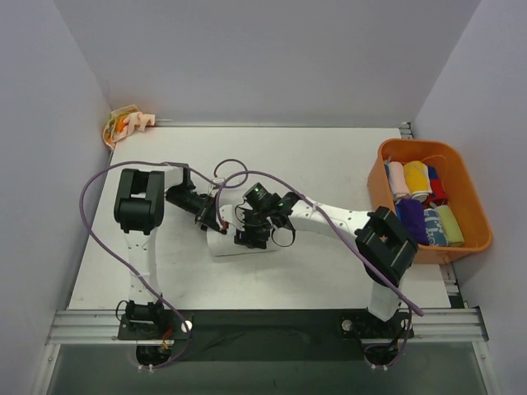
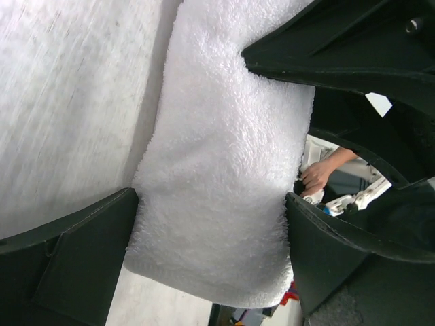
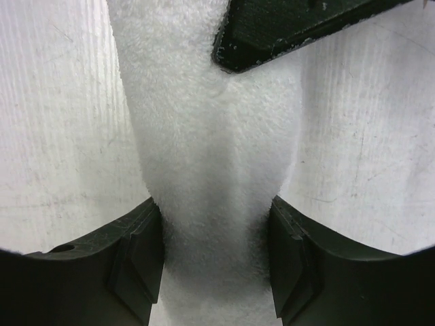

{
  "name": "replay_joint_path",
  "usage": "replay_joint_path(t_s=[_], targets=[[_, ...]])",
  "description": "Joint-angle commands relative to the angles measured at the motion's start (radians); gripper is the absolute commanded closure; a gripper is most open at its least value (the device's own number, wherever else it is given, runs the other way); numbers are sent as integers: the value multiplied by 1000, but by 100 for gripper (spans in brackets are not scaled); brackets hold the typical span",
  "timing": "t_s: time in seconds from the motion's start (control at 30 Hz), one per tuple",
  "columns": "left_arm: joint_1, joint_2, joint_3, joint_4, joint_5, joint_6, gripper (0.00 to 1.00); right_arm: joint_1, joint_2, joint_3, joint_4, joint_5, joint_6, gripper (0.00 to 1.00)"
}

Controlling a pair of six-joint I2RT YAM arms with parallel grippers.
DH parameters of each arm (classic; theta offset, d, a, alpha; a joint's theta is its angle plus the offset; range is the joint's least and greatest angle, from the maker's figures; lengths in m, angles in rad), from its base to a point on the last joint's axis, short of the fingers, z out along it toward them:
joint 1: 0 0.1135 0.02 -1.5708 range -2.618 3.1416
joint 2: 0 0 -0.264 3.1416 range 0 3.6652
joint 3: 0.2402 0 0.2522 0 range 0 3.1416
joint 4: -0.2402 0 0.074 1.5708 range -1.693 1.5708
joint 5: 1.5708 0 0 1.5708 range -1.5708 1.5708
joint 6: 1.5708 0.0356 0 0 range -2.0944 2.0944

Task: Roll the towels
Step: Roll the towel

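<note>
A plain white towel (image 1: 221, 244), rolled into a thick fluffy roll (image 2: 224, 156), lies on the table's middle. My left gripper (image 2: 211, 200) is open and straddles one end of the roll, a finger close on each side without squeezing it. My right gripper (image 3: 216, 227) is shut on the roll (image 3: 211, 136), and the cloth narrows where its pads pinch. The two grippers meet over the towel in the top view, the left gripper (image 1: 207, 220) beside the right gripper (image 1: 251, 237). One left finger (image 3: 285, 27) shows in the right wrist view.
An orange bin (image 1: 480, 216) at the right edge holds several small coloured rolled towels (image 1: 418, 179). A cream towel with orange blotches (image 1: 123, 125) lies crumpled in the far left corner. Purple cables loop over both arms.
</note>
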Motion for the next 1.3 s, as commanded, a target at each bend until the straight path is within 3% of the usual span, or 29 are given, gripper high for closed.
replay_joint_path(t_s=[0.0,0.3,0.53,1.0,1.27], targets=[[52,-70,-44,57,-63,-37,3,-41,50,21,-186,17,67,53],[186,-157,-207,271,-94,-221,3,-52,91,57,-221,3,87,53],[324,-212,-257,348,-68,-304,3,-53,94,50,-229,18,88,53],[253,-360,-351,350,69,-313,3,-87,172,138,-263,28,154,52],[148,-508,-549,892,-37,-745,3,-98,178,165,-274,2,153,50]])
